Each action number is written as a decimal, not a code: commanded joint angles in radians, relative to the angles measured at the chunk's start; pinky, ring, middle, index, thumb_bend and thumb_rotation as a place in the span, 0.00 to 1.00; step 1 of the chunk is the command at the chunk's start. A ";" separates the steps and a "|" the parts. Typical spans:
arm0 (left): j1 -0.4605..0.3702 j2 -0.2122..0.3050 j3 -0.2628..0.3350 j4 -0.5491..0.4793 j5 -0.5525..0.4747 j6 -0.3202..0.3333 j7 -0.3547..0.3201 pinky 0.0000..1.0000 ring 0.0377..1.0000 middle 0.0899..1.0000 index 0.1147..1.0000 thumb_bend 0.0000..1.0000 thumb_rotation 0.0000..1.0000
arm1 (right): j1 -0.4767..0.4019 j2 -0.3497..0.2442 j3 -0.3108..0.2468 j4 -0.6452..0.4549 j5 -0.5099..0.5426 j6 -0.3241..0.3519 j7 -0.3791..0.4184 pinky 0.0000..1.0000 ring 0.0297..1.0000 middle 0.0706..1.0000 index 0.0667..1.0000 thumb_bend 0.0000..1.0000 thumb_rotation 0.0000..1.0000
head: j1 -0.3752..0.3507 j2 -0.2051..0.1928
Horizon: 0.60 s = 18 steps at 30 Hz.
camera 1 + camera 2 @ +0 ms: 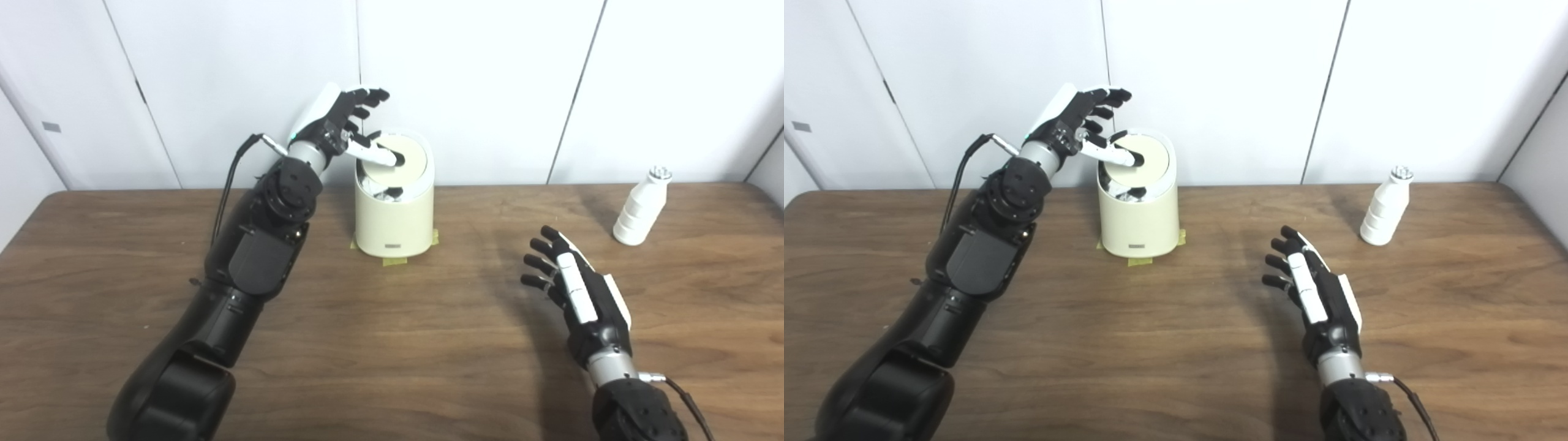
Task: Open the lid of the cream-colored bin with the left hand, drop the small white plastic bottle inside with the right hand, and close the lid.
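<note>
The cream-colored bin (395, 220) stands at the back middle of the wooden table, held down by yellow tape. Its round swing lid (404, 160) is tilted, showing a dark gap at the front. My left hand (343, 122) hovers over the bin's left rim, fingers spread, with its thumb pressing on the lid. The small white plastic bottle (641, 208) stands upright at the back right, apart from both hands. My right hand (572, 285) rests open low over the table, left of and nearer than the bottle, holding nothing.
White wall panels (478, 79) rise right behind the table's far edge, close to the bin. Bare wooden table (392, 343) stretches between my two arms and in front of the bin.
</note>
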State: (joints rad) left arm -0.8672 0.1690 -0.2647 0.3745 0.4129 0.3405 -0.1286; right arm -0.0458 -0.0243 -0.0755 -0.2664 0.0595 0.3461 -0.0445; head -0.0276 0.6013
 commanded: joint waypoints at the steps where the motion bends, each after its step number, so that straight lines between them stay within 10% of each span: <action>1: -0.086 0.009 -0.001 -0.003 0.021 -0.034 0.014 0.72 0.82 0.85 0.84 0.85 0.03 | -0.034 -0.005 0.003 -0.031 -0.011 -0.047 0.002 0.68 0.80 0.84 0.85 0.55 0.82 | -0.001 0.001; 18: -0.079 0.071 -0.115 0.059 0.176 -0.149 0.017 0.73 0.84 0.85 0.83 0.87 0.00 | -0.040 0.021 0.003 -0.048 0.004 -0.030 0.002 0.69 0.80 0.84 0.86 0.57 0.79 | -0.020 0.000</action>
State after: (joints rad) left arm -0.8838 0.2259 -0.3757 0.4395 0.5609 0.2141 -0.1263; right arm -0.0516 -0.0064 -0.0738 -0.2736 0.0577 0.3463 -0.0467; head -0.0476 0.6013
